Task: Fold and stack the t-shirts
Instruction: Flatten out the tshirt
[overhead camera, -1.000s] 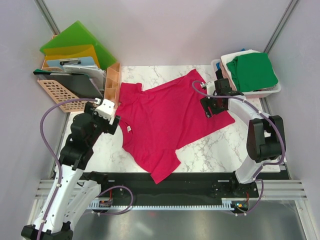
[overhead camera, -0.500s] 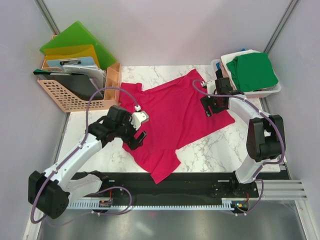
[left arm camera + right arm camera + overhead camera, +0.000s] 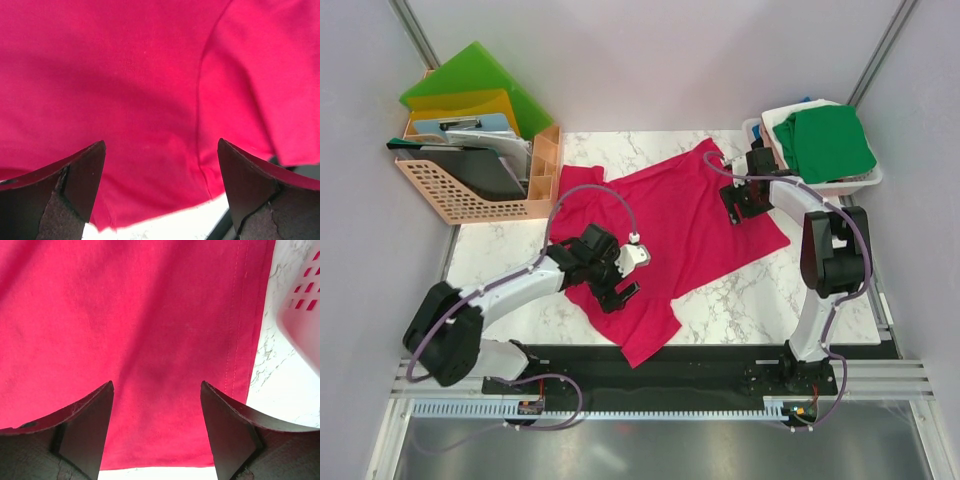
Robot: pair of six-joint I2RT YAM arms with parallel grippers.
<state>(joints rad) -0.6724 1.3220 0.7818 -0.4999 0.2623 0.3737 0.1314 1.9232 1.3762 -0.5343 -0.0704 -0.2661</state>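
Left pincer (image 3: 633, 276) stood wide open and gripped nothing when you looked from above. It hovered over the near left part of the crimson shirt (image 3: 670, 215), close to the sleeve that pointed toward the arm bases. That shirt lay spread and slanted across the surface (image 3: 750, 300), unfolded, so I judge the folding was not yet begun. Your left forearm stretched rightward from its elbow, which was sharply bent. Your right pincer (image 3: 733, 207) was open too and empty, over the shirt's far right edge, its arm running up the right side with the wrist bent in toward the hem. A green shirt (image 3: 825, 140) topped the pile in the basket (image 3: 860, 183) just beyond it.

From the left wrist, both fingers framed cloth with the sleeve seam between them and a strip of bare surface below. That stance looked suited to pinching the shirt's side.

From the right wrist, the open fingers straddled plain cloth beside the stitched hem, with the basket wall at the right. Nothing was held.
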